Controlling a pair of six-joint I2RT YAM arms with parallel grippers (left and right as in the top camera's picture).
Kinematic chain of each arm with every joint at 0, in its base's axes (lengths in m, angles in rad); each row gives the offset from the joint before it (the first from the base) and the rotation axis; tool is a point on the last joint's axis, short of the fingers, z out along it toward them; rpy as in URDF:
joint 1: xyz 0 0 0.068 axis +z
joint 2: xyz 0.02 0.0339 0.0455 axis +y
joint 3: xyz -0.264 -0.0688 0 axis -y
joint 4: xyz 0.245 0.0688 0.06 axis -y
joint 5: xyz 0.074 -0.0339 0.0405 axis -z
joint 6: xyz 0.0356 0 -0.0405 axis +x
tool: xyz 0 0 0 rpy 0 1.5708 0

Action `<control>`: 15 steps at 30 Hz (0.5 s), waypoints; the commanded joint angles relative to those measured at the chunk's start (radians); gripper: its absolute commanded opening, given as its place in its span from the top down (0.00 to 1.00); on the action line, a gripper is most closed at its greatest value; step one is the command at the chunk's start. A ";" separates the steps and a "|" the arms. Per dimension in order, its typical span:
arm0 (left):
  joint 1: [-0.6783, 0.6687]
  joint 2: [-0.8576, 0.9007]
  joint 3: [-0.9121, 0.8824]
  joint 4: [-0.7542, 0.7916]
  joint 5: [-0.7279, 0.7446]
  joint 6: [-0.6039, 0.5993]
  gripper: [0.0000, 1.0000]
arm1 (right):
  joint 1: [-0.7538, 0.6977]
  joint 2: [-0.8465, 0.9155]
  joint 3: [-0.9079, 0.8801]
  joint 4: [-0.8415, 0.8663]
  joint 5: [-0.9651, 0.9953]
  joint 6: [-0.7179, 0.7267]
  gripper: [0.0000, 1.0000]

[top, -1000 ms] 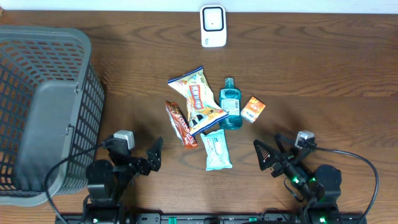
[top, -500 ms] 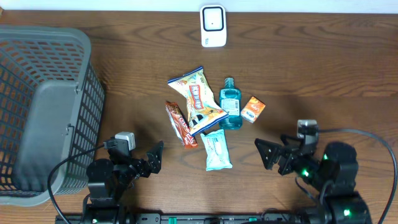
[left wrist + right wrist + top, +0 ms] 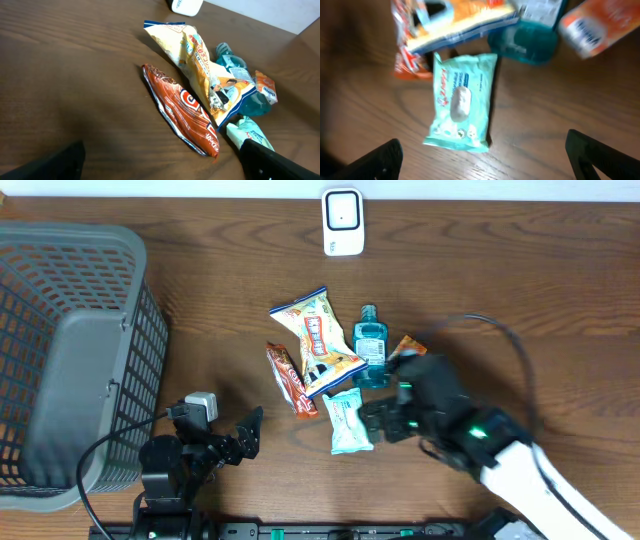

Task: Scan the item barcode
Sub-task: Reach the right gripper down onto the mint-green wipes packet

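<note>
From overhead, the scanner (image 3: 342,222) stands at the far edge of the surface (image 3: 520,290), and the basket (image 3: 150,320) is off to the left. The goods lie in a heap mid-surface: chips (image 3: 318,340), bottle (image 3: 370,345), box (image 3: 407,345), bar (image 3: 290,380) and, nearest the arms, the wipes (image 3: 348,423). The right claw (image 3: 372,420) is blurred, just beside the wipes and pointing at them, so they look like the item to scan. The left claw (image 3: 250,432) sits low by its base, well apart from the heap.

In the left wrist view the left claw's fingers stand wide apart with nothing between them. The bar lies ahead, and a corner of the wipes (image 3: 250,132) pokes out under the chips.

In the right wrist view the right claw's fingers are spread wide and empty, one on each side of the frame. The wipes (image 3: 460,102) lie flat, flap label up, with the top edge touching the chips and bottle. No barcode shows on this face, so it is probably underneath.

The pack should be light, soft and slick-filmed. It will likely sag and crumple when pinched, and it gives no edge to get under. The better hold is probably across its narrow width near the middle, pinching the long sides. That keeps clear of the flap and leaves the underside free to face the scanner.
</note>
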 commanded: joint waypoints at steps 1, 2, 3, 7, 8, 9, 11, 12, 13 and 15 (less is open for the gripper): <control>-0.004 0.005 -0.015 -0.026 0.010 -0.009 0.01 | 0.079 0.131 0.065 -0.030 0.188 0.111 0.01; -0.004 0.005 -0.015 -0.026 0.010 -0.009 0.02 | 0.094 0.176 0.081 -0.048 0.220 0.154 0.01; -0.004 0.005 -0.015 -0.026 0.010 -0.009 0.01 | 0.105 0.213 0.095 -0.066 0.244 0.192 0.01; -0.004 0.005 -0.015 -0.026 0.010 -0.009 0.02 | 0.134 0.367 0.159 -0.122 0.267 0.270 0.01; -0.004 0.005 -0.015 -0.026 0.010 -0.009 0.01 | 0.138 0.401 0.178 -0.140 0.267 0.270 0.01; -0.004 0.005 -0.015 -0.026 0.010 -0.009 0.01 | 0.144 0.431 0.200 -0.164 0.267 0.270 0.01; -0.004 0.005 -0.015 -0.026 0.010 -0.009 0.02 | 0.151 0.468 0.247 -0.216 0.266 0.270 0.01; -0.004 0.005 -0.015 -0.026 0.010 -0.009 0.01 | 0.153 0.480 0.275 -0.248 0.266 0.270 0.01; -0.004 0.005 -0.015 -0.026 0.010 -0.009 0.02 | 0.157 0.490 0.345 -0.322 0.266 0.270 0.01; -0.004 0.005 -0.015 -0.026 0.010 -0.009 0.02 | 0.158 0.487 0.412 -0.386 0.265 0.270 0.01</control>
